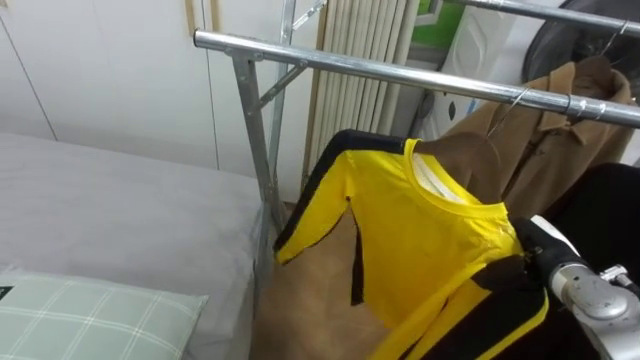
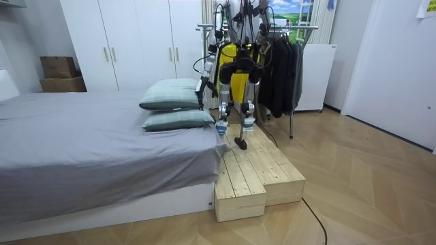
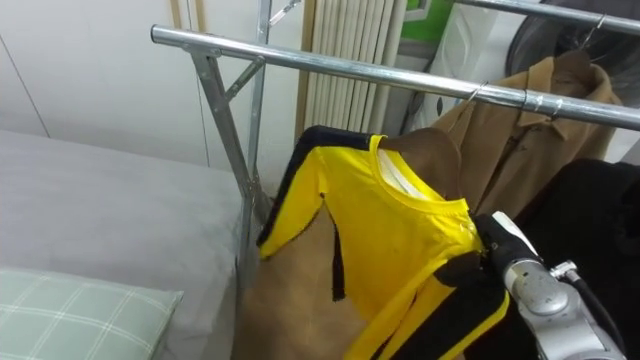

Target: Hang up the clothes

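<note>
Right hand [image 1: 540, 255] is showing at the lower right of the eye views, holding the shoulder of the shirt [image 1: 430, 250]; its grip is closed on the cloth. Bed [image 1: 120, 200] is stretching away on the left under a grey cover, and the robot is standing beside it on a wooden platform [image 2: 259, 170], facing the rack [image 1: 400, 80]. The rack's metal rail is running across the top of the eye views, with its upright post coming down just beside the bed's edge. The shirt, yellow with black stripes along the sleeves, is hanging spread out below the rail and is not touching it, its collar tilting up toward the rail and one sleeve drooping toward the bed. A brown coat [image 1: 560, 130] is hanging from the rail directly behind the shirt. A checked pillow [image 1: 90, 315] is lying on the bed at the lower left. In the room view the left hand [image 2: 201, 88] is hanging low by the pillows, too small for its state to be told.
</note>
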Motion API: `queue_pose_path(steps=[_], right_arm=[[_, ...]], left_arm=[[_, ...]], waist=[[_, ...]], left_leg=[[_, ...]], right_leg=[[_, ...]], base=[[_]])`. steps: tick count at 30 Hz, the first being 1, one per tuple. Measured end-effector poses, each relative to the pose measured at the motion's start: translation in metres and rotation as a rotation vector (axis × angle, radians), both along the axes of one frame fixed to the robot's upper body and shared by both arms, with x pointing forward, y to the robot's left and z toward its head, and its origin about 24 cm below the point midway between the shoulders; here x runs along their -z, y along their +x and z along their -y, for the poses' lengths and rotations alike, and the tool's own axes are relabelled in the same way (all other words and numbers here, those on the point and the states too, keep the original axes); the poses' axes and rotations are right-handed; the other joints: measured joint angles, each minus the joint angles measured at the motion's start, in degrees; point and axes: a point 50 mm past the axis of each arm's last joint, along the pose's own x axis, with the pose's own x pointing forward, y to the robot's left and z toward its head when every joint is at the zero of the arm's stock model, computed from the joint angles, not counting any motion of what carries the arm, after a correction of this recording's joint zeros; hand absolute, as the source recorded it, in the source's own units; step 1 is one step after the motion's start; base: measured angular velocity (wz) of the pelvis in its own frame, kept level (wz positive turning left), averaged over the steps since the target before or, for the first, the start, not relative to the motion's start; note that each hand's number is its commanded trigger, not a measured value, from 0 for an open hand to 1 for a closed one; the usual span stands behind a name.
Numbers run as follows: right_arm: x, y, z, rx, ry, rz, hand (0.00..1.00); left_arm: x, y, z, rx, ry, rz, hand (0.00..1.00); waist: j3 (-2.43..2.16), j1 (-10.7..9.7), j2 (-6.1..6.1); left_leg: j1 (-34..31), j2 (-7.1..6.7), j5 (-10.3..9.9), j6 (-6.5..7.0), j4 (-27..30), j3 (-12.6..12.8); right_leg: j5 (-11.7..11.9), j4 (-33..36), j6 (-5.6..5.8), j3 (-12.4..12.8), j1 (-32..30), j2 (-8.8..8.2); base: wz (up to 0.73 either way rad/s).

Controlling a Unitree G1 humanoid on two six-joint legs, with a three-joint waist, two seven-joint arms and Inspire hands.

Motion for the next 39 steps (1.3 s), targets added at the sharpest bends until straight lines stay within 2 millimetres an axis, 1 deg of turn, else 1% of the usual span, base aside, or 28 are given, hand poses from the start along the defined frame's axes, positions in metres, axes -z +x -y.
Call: queue_pose_path(steps=[8,9,10,11,25,32,39], right_arm=[[0.0002,-0.0001,-0.0001,-0.003,0.001,-0.003,1.00],[0.0002,-0.0001,-0.0002,-0.003,0.001,-0.003,0.91],[0.0003,-0.0001,-0.0002,-0.003,0.001,-0.004,0.57],[0.0004,-0.0001,-0.0002,-0.004,0.002,-0.005,0.00],[0.0029,-0.0005,-0.0025,-0.002,0.015,-0.011,0.00],[0.0036,-0.0002,-0.0045,-0.003,0.023,-0.010,0.00],[0.0033,-0.0005,-0.0025,0.038,0.100,0.008,0.00]], left_arm=[[0.0000,0.0000,0.0000,0.000,0.000,0.000,0.00],[0.0001,0.0001,0.0001,0.002,-0.001,-0.001,0.00],[0.0001,0.0001,0.0002,0.003,-0.001,-0.001,0.00],[0.0001,0.0001,0.0002,0.003,-0.001,-0.001,0.00],[0.0002,0.0002,0.0005,0.008,-0.002,-0.003,0.00],[0.0002,0.0002,0.0005,0.008,-0.002,-0.003,0.00],[0.0001,0.0002,0.0003,0.007,-0.002,-0.003,0.00]], waist=[[-0.11,0.0,0.19],[-0.13,0.0,0.22],[-0.14,0.0,0.24],[-0.15,0.0,0.28],[-0.15,-0.1,0.31],[-0.26,-0.1,0.35],[-0.29,-0.3,0.31]], left_leg=[[0.1,0.03,0.0,-0.02,0.0,-0.2],[0.1,0.03,0.0,-0.03,0.0,-0.2],[0.1,0.03,0.0,-0.03,0.0,-0.2],[0.2,0.04,0.0,-0.03,0.0,-0.2],[0.4,0.04,0.0,-0.05,0.3,-0.2],[0.4,0.06,0.0,-0.07,0.5,-0.2],[0.4,-0.07,0.0,-0.06,0.6,-0.6]], right_leg=[[0.0,0.1,-0.06,-0.3,0.1,-0.04],[0.0,0.1,-0.06,-0.3,0.2,-0.04],[0.0,0.1,-0.06,-0.3,0.2,-0.04],[0.0,0.1,-0.06,-0.3,0.3,-0.05],[-0.2,0.0,-0.16,-1.1,0.8,-0.27],[-0.2,0.0,-0.16,-1.2,1.0,-0.35],[-0.2,0.0,-0.17,-1.1,1.1,-0.41]], base=[[0.00],[0.00],[0.00],[0.00],[0.02],[0.00],[0.00]])
